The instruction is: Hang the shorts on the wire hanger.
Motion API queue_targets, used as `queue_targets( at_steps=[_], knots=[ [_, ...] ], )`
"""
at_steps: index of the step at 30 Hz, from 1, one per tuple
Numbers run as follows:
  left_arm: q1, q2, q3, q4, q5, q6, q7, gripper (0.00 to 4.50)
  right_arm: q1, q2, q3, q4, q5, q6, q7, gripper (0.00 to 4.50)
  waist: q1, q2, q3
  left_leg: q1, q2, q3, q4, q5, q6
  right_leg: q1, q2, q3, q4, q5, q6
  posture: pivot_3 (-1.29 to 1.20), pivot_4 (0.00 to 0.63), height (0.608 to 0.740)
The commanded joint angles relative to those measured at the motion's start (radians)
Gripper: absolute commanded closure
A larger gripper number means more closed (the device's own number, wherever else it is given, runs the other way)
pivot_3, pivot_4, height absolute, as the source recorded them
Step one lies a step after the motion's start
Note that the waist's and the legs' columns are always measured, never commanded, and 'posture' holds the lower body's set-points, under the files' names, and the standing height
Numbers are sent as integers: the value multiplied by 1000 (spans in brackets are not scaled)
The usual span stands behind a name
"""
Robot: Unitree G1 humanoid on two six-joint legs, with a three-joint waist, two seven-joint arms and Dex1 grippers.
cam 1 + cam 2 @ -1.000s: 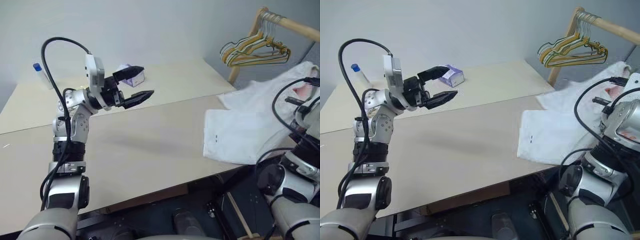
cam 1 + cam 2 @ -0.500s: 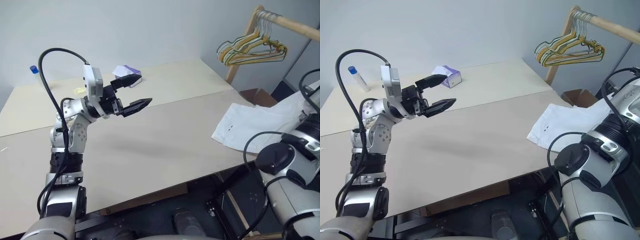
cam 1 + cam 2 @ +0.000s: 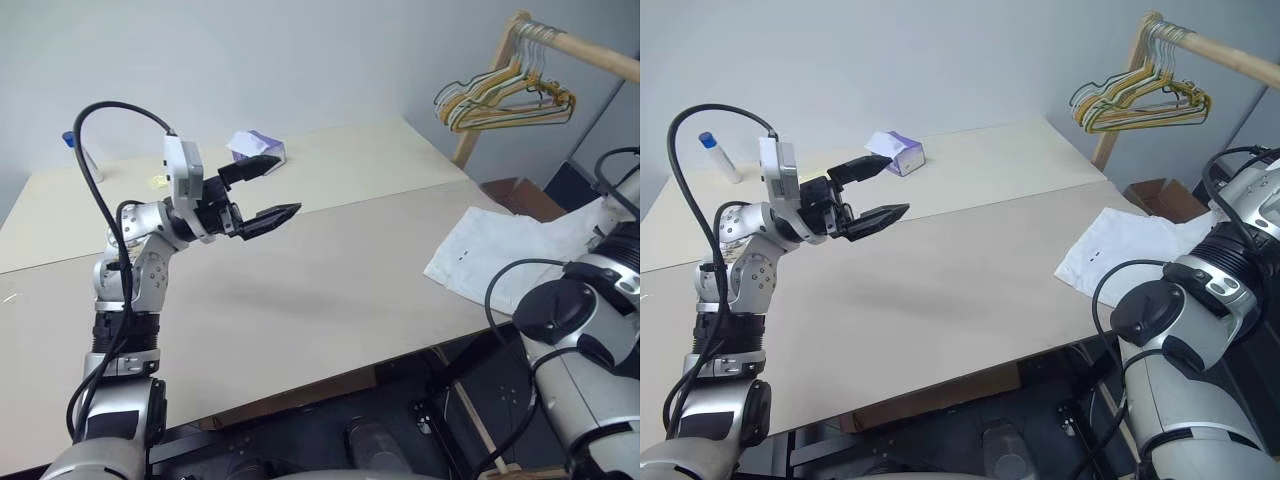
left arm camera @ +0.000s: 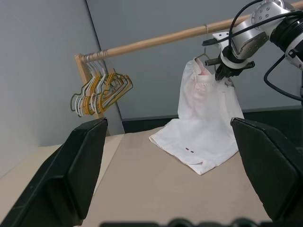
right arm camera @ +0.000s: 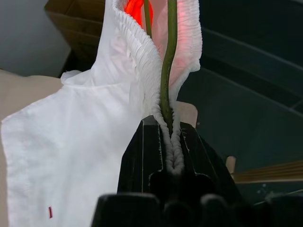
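**Shorts pinched to the hanger wire, half on the table, half in the air**

The table [image 3: 300, 290] carries only the lower part of the shorts [image 4: 203, 123], at its right edge; the gathered waistband is lifted off it. The right gripper [image 5: 173, 146] has its fingers clamped on that waistband together with the green wire hanger [image 5: 168, 61]. The left gripper [image 3: 262, 190] hovers over the table's far left part, fingers spread and empty. My worry: the thin wire could slide out of the pinch, or the trailing cloth could drag on the table edge and pull the waistband free.
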Motion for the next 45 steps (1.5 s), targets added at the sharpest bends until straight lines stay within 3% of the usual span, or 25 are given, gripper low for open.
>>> queue_targets(
  at_steps=[1,8,10,16,21,26,32,38,45],
  knots=[
    [-16,15,3,-31,-14,-1,-2,0,-1,-17,35,-61,-2,-9,-9,3069,5,0,0,0,0,0,0,0,0,0,0,0,0,0,0,-200,0,740],
    [-22,16,16,-34,-56,15,-31,0,55,-30,153,-137,-45,-73,-15,527,9,0,0,0,0,0,0,0,0,0,0,0,-1,0,0,-199,0,740],
    [-26,14,26,-34,-74,17,-36,0,71,-29,183,-159,-59,-91,-18,29,9,0,0,0,0,0,0,0,0,0,0,0,-1,0,0,-199,0,740],
    [-27,16,26,-27,-78,9,-31,0,123,-52,296,-189,-116,-165,-31,29,9,0,0,0,0,0,0,0,0,0,0,0,0,0,1,-195,0,740],
    [-18,17,29,-36,-79,11,-22,0,165,-99,506,-235,-213,-334,-21,29,7,1,0,0,-1,1,0,0,0,0,0,2,-1,0,1,-192,0,740],
    [-17,29,48,-46,-98,23,-23,0,197,-121,703,-261,-263,-513,96,29,4,0,0,2,-2,0,-1,0,0,0,1,3,-1,-2,4,-173,0,740],
    [19,75,73,-63,-103,37,-15,0,259,-156,939,-326,-199,-623,539,29,8,0,1,2,-2,-1,-1,0,0,0,1,4,-1,-1,4,-155,0,740],
    [102,136,78,-77,-23,34,62,0,319,-128,964,-429,-12,-721,874,29,34,-1,2,1,-2,-2,-1,0,0,0,1,3,-2,0,3,-107,0,740],
    [284,201,134,-160,-16,59,123,0,392,-149,999,-507,83,-752,1103,29,83,-4,2,0,-1,-1,-1,0,0,-3,1,3,-1,0,2,-48,0,740]
  ],
)
